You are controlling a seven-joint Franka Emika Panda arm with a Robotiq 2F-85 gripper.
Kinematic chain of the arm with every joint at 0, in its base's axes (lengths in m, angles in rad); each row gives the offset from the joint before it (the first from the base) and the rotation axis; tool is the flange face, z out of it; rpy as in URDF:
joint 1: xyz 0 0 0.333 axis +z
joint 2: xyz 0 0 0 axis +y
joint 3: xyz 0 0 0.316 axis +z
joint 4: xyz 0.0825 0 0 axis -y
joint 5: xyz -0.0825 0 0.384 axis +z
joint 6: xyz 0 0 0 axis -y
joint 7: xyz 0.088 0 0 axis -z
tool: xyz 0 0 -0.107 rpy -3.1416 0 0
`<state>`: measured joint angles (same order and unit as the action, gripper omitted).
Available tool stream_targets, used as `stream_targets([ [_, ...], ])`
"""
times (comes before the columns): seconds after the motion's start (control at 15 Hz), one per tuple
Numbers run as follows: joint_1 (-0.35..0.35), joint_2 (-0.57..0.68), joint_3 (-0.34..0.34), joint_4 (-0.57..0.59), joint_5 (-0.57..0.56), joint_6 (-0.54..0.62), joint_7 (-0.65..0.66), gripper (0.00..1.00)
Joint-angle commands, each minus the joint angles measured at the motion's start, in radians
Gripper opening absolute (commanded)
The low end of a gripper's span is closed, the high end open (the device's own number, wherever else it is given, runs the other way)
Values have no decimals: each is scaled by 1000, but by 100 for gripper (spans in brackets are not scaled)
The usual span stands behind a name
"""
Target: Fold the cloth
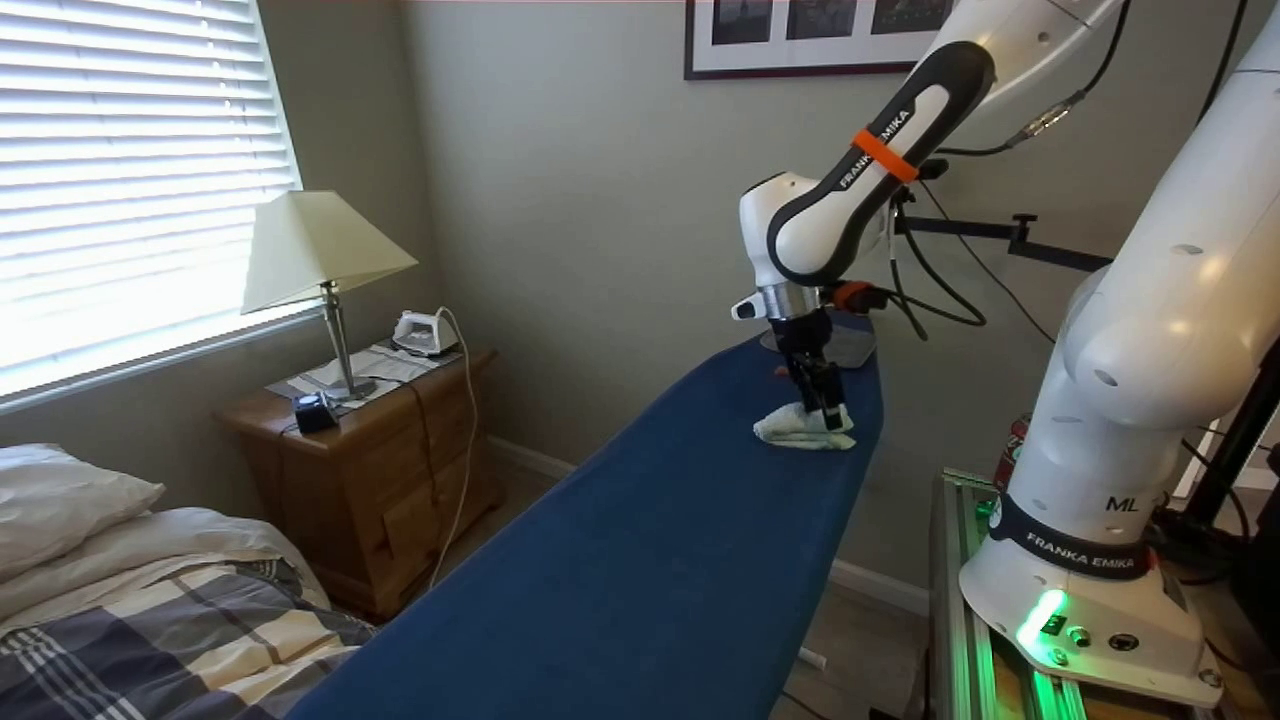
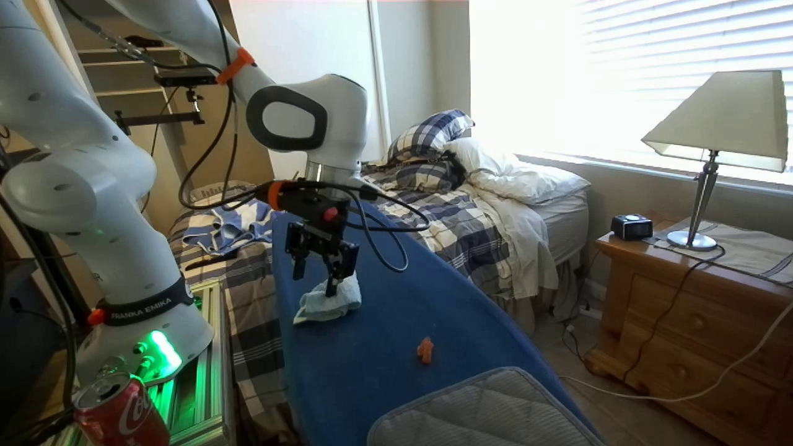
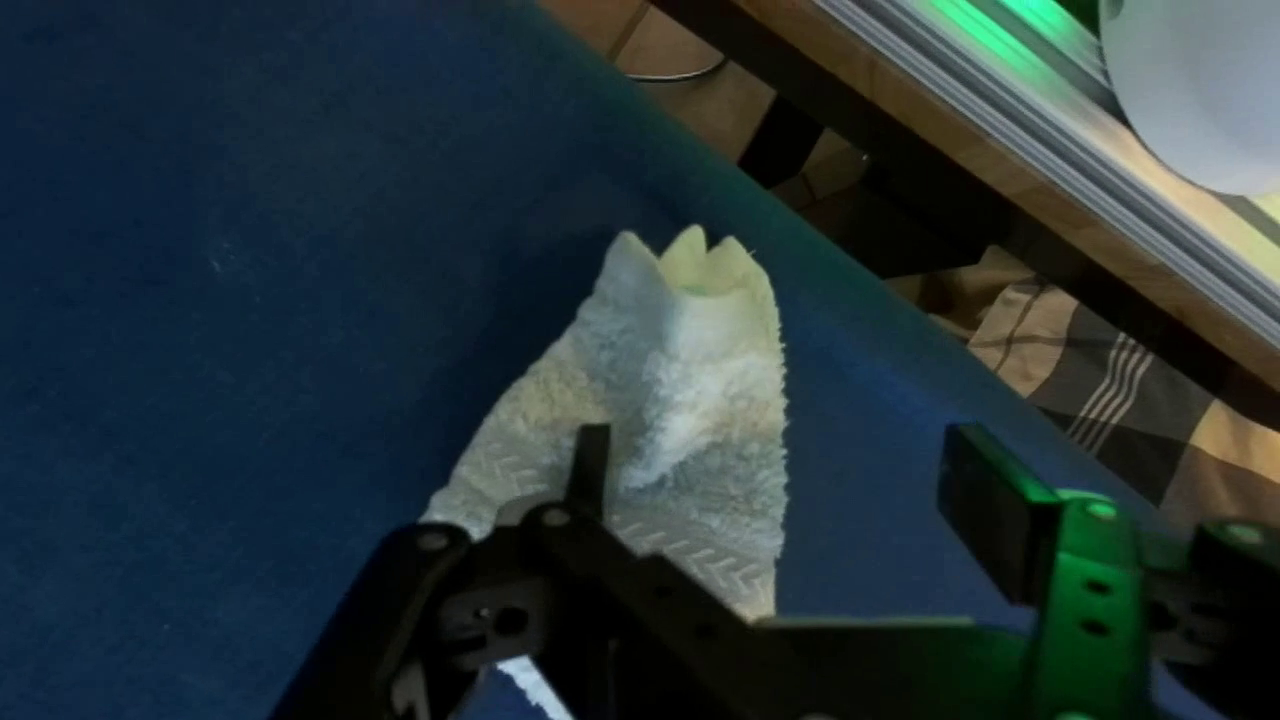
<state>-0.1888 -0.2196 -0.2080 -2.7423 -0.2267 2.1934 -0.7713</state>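
On matte blue board [image 1: 600, 560], rumpled white terry cloth [image 3: 700, 390] with chevron band lies, long axis up-down in wrist view, puckered narrow end pointing at board edge, gripper [image 2: 315, 287] fingers spread apart above.

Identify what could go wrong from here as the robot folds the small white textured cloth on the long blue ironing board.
The open black two-fingered gripper has one finger over the cloth and the other beyond it, so closing might push rather than pinch. The cloth lies near the edge of the board, so dragging could pull it off.
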Motion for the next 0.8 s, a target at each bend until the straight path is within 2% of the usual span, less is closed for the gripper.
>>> stream_targets([
  [0.0,24,-25,5,1,30,-76,27,100],
  [0.27,46,-21,11,0,61,-152,56,100],
  [0.73,56,-17,15,1,64,-141,130,100],
])
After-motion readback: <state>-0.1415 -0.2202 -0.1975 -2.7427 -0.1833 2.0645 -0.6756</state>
